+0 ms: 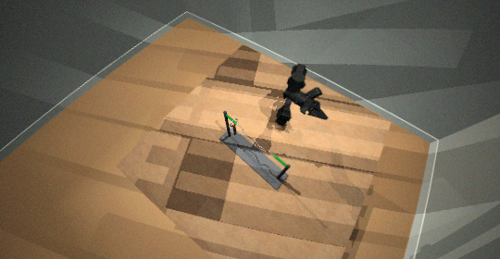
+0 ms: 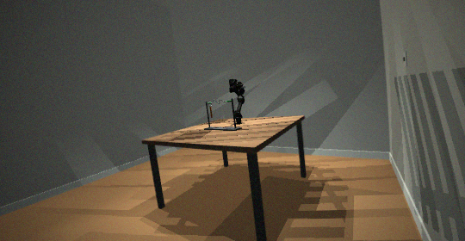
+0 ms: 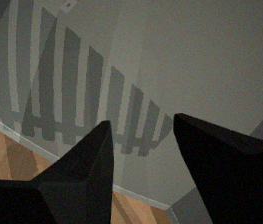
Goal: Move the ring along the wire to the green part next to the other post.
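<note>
- Our claw (image 1: 319,113) hangs well apart from the wire stand, up near the arm's base (image 1: 283,117) at the worktop's (image 1: 139,117) far edge.
- In the wrist view the two fingers stand part-way closed with only wall and floor between them, so we judge the claw is pinching nothing.
- The ring with its orange handle (image 2: 210,109) hangs on the green part of the wire (image 1: 230,118) beside one post (image 1: 226,123); in the top view it is too small to make out well.
- The green part by the other post (image 1: 283,172) carries nothing.
- We judge the task barely begun: no pick-up, no travel along the thin grey wire (image 1: 252,142), no release.
- What remains for us: spread the claw, reach the handle, grip it, guide the ring across, let go, retreat.
</note>
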Robot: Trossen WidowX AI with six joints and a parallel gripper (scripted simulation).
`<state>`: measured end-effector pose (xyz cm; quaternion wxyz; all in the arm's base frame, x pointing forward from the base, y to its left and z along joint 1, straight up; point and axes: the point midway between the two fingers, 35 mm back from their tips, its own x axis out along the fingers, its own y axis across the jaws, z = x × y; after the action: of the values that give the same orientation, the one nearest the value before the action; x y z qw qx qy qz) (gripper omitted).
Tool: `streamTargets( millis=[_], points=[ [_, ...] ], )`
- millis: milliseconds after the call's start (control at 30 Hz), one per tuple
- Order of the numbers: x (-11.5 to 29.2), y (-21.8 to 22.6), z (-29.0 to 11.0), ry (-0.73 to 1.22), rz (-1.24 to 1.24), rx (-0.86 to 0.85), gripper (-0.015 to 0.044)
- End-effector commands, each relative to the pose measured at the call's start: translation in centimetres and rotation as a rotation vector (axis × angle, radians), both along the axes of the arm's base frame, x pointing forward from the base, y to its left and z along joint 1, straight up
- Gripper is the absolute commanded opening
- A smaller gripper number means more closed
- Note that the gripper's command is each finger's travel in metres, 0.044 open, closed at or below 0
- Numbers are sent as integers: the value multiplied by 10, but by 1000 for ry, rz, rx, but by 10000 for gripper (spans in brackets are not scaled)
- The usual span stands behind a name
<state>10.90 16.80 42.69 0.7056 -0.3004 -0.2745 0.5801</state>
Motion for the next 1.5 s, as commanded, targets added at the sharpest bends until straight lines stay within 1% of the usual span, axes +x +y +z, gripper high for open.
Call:
streamTargets(
  millis=[0, 200, 367, 533, 700, 867, 1033, 1267, 1467],
  points=[
    [41, -11, -24, 78, -116, 1, 160],
    [89, -41, -57, 169, -284, 18, 160],
    [121, -75, -87, 243, -423, 45, 160],
    [143, -113, -118, 316, -562, 83, 160],
    [154, -154, -150, 386, -699, 132, 160],
    [155, -193, -181, 452, -834, 194, 160],
    [147, -230, -212, 514, -966, 266, 160],
    [124, -271, -254, 590, -1146, 386, 160],
    [97, -297, -287, 644, -1295, 508, 160]
  ],
)
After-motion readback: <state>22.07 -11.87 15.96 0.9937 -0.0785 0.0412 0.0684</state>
